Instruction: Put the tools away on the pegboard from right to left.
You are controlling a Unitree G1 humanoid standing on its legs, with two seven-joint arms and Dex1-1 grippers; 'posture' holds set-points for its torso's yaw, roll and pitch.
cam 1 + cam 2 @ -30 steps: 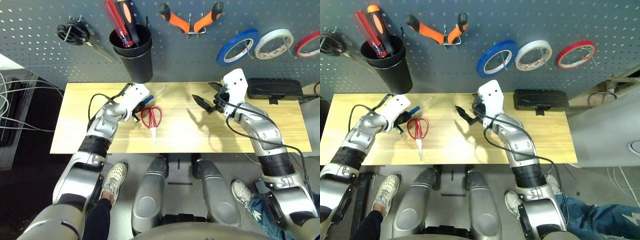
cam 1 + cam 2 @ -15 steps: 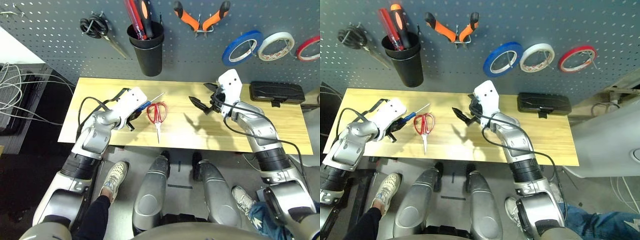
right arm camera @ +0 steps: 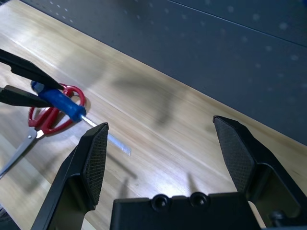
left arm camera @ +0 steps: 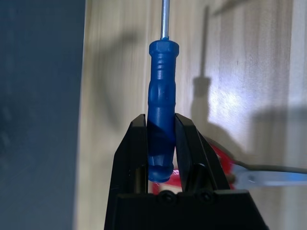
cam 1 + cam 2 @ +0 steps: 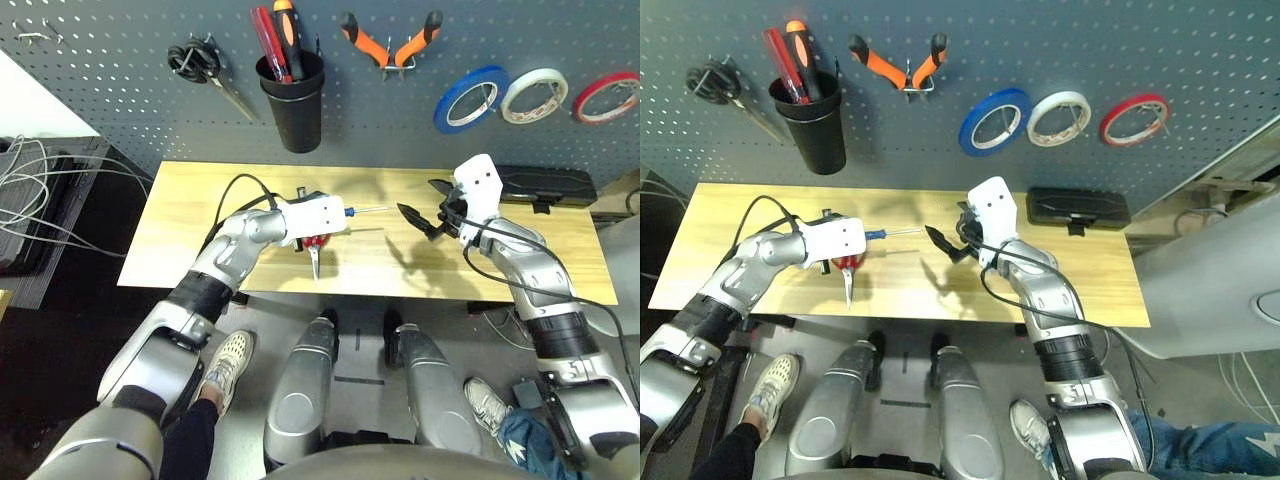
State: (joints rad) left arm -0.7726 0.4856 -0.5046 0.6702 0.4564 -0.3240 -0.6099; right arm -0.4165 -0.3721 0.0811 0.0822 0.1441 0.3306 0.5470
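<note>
The left hand (image 4: 160,143) grips the blue screwdriver (image 4: 161,129) by its handle, held above the worktop (image 5: 200,220) over the red scissors (image 5: 315,252), shaft aimed at the wide-open right hand (image 3: 165,158). For a clean handover, the right hand should close firmly before the left lets go.

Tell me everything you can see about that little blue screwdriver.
The screwdriver is small, with a ribbed blue handle that looks like plastic and a thin bare metal shaft. The left hand is shut on the lower end of its handle, one black finger on each side. It is lifted off the wooden table, above the red scissors, lying roughly level with its shaft pointing toward the open right hand.
</note>
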